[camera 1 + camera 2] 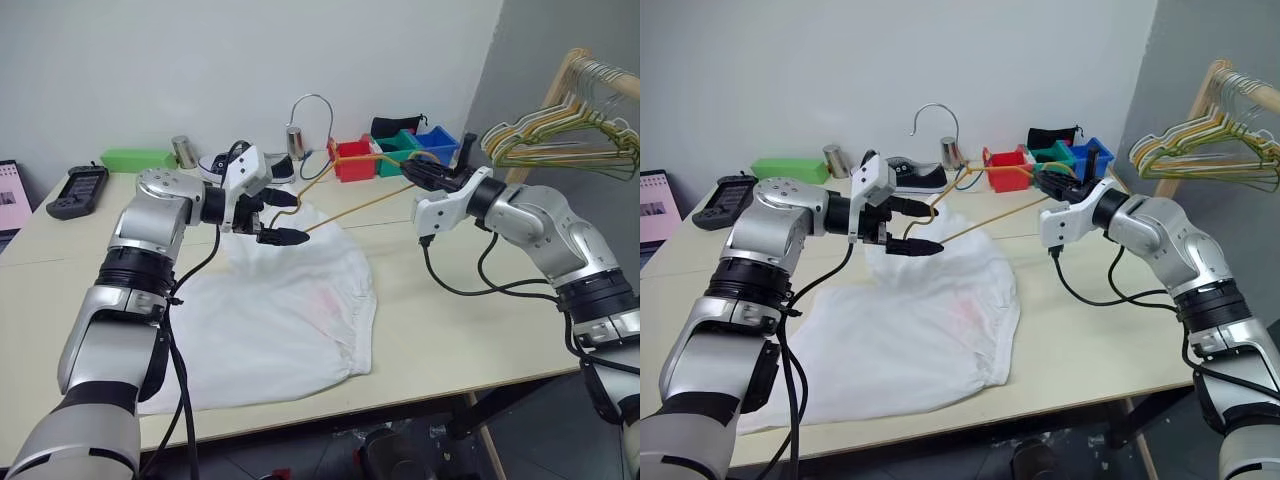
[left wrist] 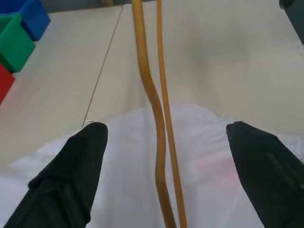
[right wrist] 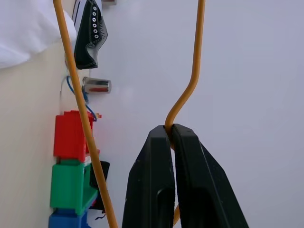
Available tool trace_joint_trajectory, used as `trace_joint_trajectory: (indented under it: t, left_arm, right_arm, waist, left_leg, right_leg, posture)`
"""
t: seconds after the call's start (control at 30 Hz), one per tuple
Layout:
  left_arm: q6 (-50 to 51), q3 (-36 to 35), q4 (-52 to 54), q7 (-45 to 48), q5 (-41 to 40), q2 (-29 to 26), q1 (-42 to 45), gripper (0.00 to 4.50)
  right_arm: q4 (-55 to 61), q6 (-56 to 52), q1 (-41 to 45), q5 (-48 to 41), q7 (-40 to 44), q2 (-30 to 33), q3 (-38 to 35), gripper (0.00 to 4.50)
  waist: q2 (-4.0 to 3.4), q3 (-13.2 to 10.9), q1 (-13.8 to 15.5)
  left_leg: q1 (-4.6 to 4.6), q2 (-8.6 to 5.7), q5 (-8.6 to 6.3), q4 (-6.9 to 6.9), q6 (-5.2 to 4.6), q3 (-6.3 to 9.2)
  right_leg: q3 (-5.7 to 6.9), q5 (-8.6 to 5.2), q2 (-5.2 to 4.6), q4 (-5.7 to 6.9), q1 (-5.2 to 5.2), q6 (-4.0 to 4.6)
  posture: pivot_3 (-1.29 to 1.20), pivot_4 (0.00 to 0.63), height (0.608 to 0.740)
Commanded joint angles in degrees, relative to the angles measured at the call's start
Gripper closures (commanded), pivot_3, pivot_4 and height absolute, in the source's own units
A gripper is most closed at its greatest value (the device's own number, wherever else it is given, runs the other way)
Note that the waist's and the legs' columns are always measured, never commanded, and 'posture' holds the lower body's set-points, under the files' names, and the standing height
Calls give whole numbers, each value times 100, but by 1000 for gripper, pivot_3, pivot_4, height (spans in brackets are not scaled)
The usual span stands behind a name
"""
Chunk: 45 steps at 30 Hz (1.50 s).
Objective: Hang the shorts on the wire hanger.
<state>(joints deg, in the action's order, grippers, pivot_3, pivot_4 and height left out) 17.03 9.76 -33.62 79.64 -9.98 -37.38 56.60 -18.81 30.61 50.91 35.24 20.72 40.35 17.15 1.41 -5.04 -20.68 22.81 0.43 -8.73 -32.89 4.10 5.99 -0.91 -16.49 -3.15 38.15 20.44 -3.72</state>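
The white shorts (image 1: 270, 320) lie spread flat on the table (image 1: 450, 330), below both grippers. The golden-tan wire hanger (image 1: 362, 207) hangs in the air above them, stretched between my two grippers, with its silvery hook (image 1: 312, 98) rising at the back. My right gripper (image 1: 410, 170) is shut on one bent corner of the hanger (image 3: 83, 109), pinching the wire between its fingertips (image 3: 156, 142). My left gripper (image 1: 298, 217) is open at the other end. Two of the hanger's wires (image 2: 140, 47) run between its spread fingers (image 2: 85, 152), over the shorts (image 2: 118, 156).
A black shoe (image 1: 915, 175), metal cans, a green box (image 1: 135, 158) and red, green and blue bins (image 1: 355, 160) line the table's far side. A black device (image 1: 78, 190) lies at the far left. A bunch of coloured hangers (image 1: 570, 140) hangs on a wooden rack at right.
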Motion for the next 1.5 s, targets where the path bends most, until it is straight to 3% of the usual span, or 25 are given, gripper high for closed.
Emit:
trace_joint_trajectory:
  t: [0.03, 0.53, 0.63, 0.73, 0.87, 1.0, 1.13, 1.27, 1.5]
  left_arm:
    - [-24, 37, 212, -5, 114, -14, -43, 1180]
    - [-158, -66, 91, -149, 215, 75, -36, 4443]
    - [-220, -69, 84, -221, 255, 89, -17, 4443]
    - [-321, -45, 18, -416, 372, 122, 19, 4500]
    - [-599, 44, 11, -608, 660, 63, -57, 4500]
    - [-1349, 196, -123, -1502, 1378, -43, -126, 4500]
    - [-2338, 377, -135, -2277, 2067, -242, -243, 4500]
    - [-2988, 439, 198, -2728, 2419, -288, -347, 4500]
    - [-3574, 567, 959, -3097, 2872, -286, -508, 4500]
  right_arm:
    - [231, -44, 230, 48, -159, -66, -146, 4500]
    - [419, -195, 162, -44, -60, -157, -187, 4500]
    - [445, -274, 112, -144, 120, -166, -167, 4500]
    - [441, -501, 11, -453, 594, -192, -137, 3925]
    - [645, -958, -192, -1058, 1445, -173, -172, 2948]
    - [1432, -2006, -509, -1893, 2277, -90, -517, 1847]
    - [1995, -3138, -597, -2332, 2784, -30, -762, 945]
    - [1800, -3614, -443, -2249, 2809, -96, -691, 69]
    - [899, -3285, -370, -1805, 2841, -57, -187, 69]
  waist:
    - [0, 0, 5]
    - [0, 0, 6]
    - [0, 0, 6]
    - [0, 0, 7]
    - [1, 0, 1]
    - [1, 0, 3]
    - [0, 0, -4]
    - [1, 0, 13]
    - [1, -1, 11]
  left_leg:
    - [0, 0, 0, 0, 0, 0]
    - [-3, -2, 1, -7, -1, 3]
    - [-6, -2, 1, -10, -1, 2]
    - [-10, -2, 1, -12, -1, 4]
    - [-17, -2, 3, -16, -3, 4]
    - [-21, -2, 3, -18, -4, 6]
    - [-23, -1, 3, -19, -4, 5]
    - [-23, 0, 3, -19, -4, 7]
    - [-20, -2, 3, -18, -3, 2]
  right_leg:
    - [0, 0, 0, 1, 0, 0]
    - [-1, 0, 0, 16, -1, 0]
    - [-2, 0, 0, 27, 0, 0]
    - [-2, -2, 0, 43, 3, 3]
    - [-2, -2, 0, 57, 1, 3]
    - [-2, -2, 0, 65, 1, 3]
    - [-5, -2, 0, 69, 2, 3]
    - [-1, -2, -1, 70, 1, 3]
    - [-3, -2, -3, 69, 4, 3]
  posture:
    - [-294, 21, 740]
    - [-294, 24, 740]
    - [-295, 24, 740]
    - [-298, 26, 740]
    - [-299, 29, 740]
    - [-297, 29, 740]
    - [-301, 25, 740]
    - [-293, 30, 740]
    - [-278, 28, 740]
